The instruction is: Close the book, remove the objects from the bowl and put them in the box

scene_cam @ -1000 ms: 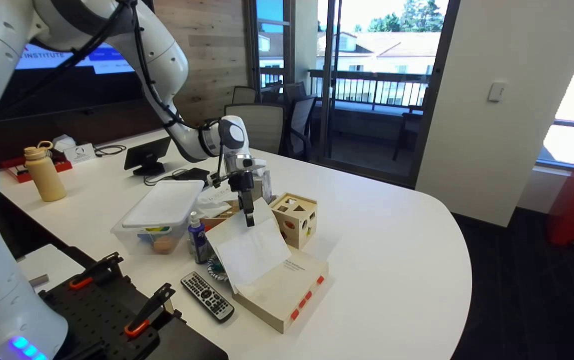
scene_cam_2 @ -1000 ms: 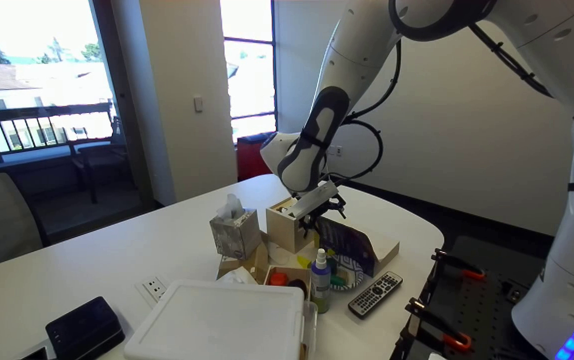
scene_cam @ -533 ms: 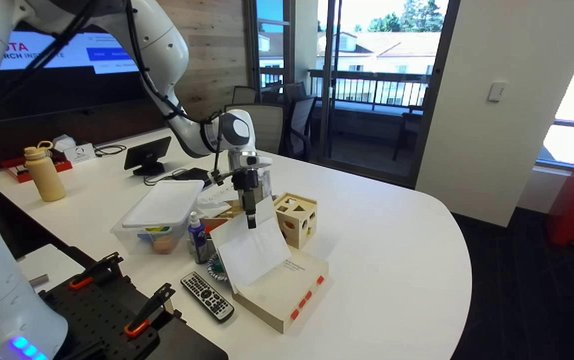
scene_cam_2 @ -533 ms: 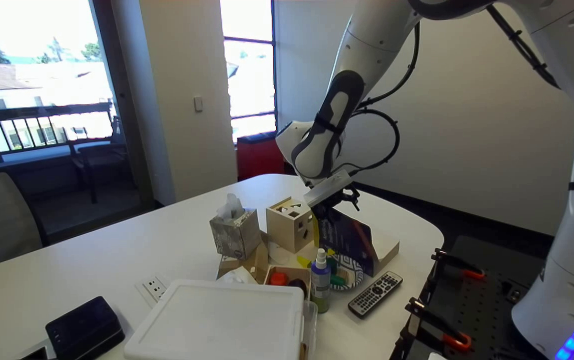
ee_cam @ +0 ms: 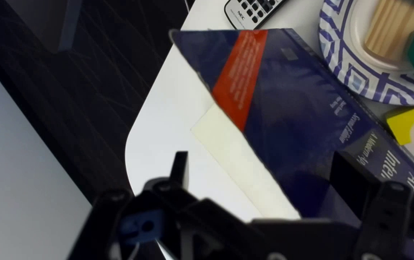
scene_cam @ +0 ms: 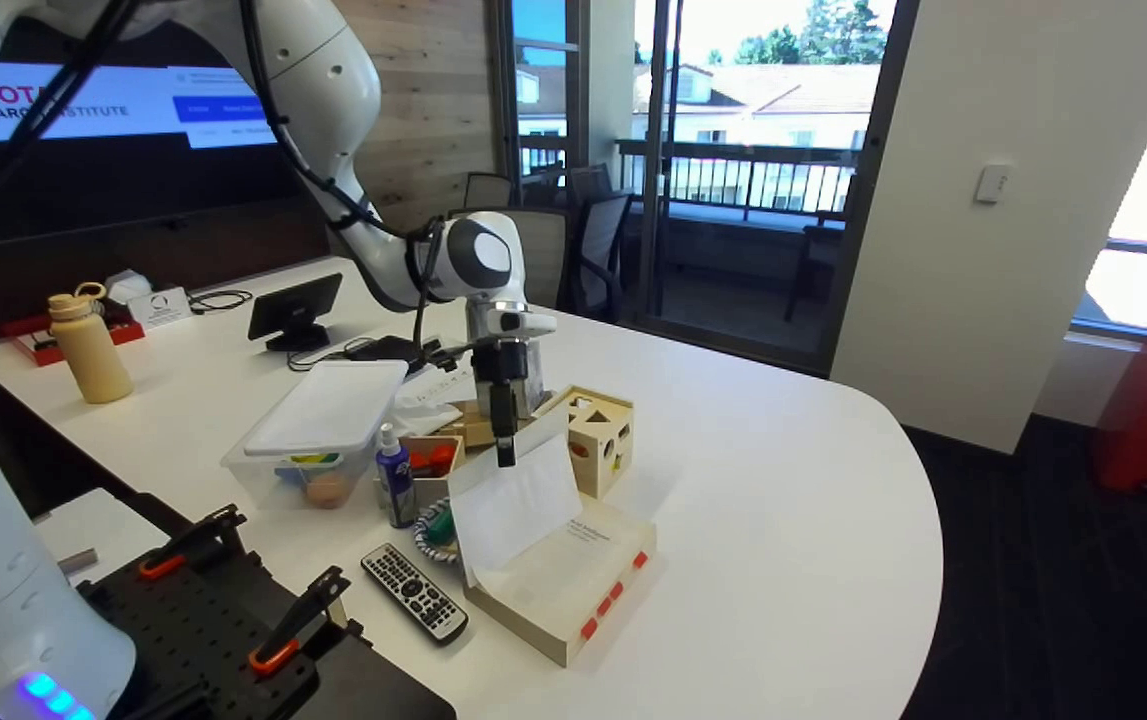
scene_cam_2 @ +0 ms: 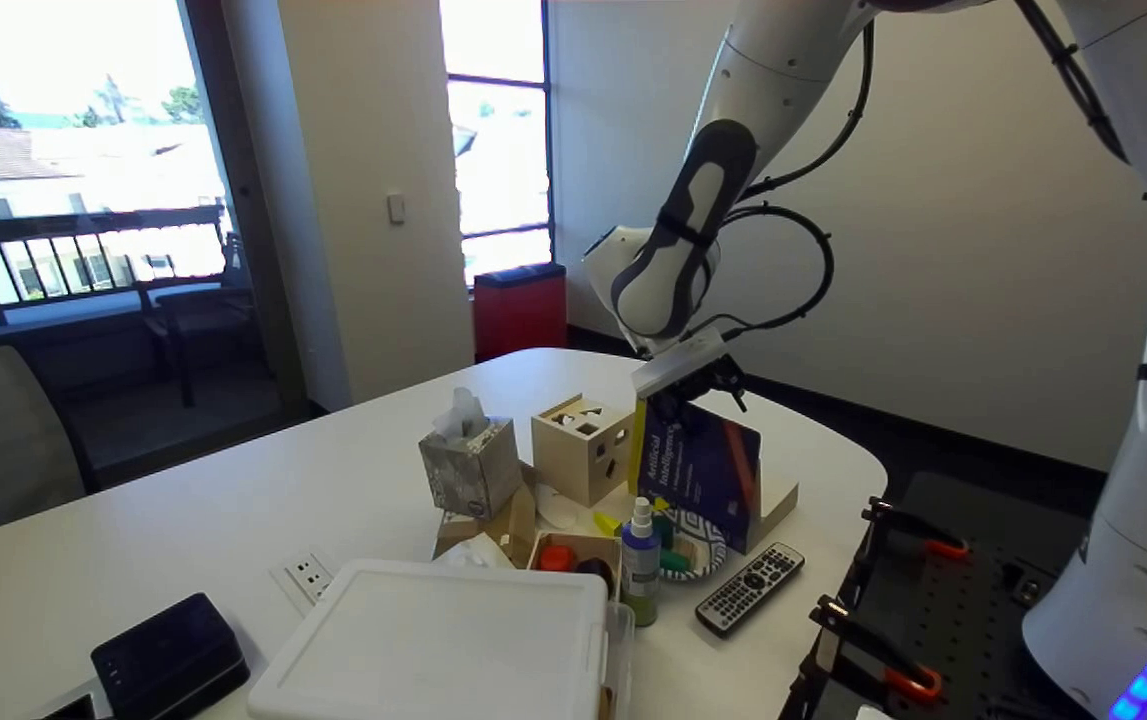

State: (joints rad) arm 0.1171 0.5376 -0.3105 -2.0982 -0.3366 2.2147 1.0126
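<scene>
White-lidded tub (scene_cam_2: pixel 433 640): nearest in an exterior view, standing on the table (scene_cam_2: pixel 233 530) with its lid in place.
Remote (scene_cam_2: pixel 751 588): flat on the table, buttons up, near the book (scene_cam_2: pixel 703 470).
Spray bottle (scene_cam_2: pixel 641 570): upright, between the tub and the bowl (ee_cam: pixel 354 79).
Bowl: shallow and round, rim patterned in blue, right beside the book.
Green pieces (scene_cam_2: pixel 674 560): lying in the bowl; the wrist view shows one close by a striped wooden block (ee_cam: pixel 383 36).
Box (scene_cam_2: pixel 591 545): small, tan, open at the top, a red piece (scene_cam_2: pixel 555 559) inside; upright cardboard flaps (scene_cam_2: pixel 521 528) stand next to it, and whether they belong to it cannot be told.
Book: open, page block flat on the table, blue cover standing up at a steep tilt with a white sheet (scene_cam: pixel 518 500) against its inner side.
Tool (ee_cam: pixel 260 159): up at the cover, fingers (ee_cam: pixel 178 166) spread wide apart, the cover's free edge running between them in the wrist view; whether either finger touches it cannot be told.
Tissue box (scene_cam_2: pixel 473 465): just past the cardboard flaps.
Wooden cube (scene_cam_2: pixel 573 460): shaped holes in its faces, between the tissue box and the book.
Red bin (scene_cam_2: pixel 521 315): beyond the table, below the window (scene_cam_2: pixel 498 150).
</scene>
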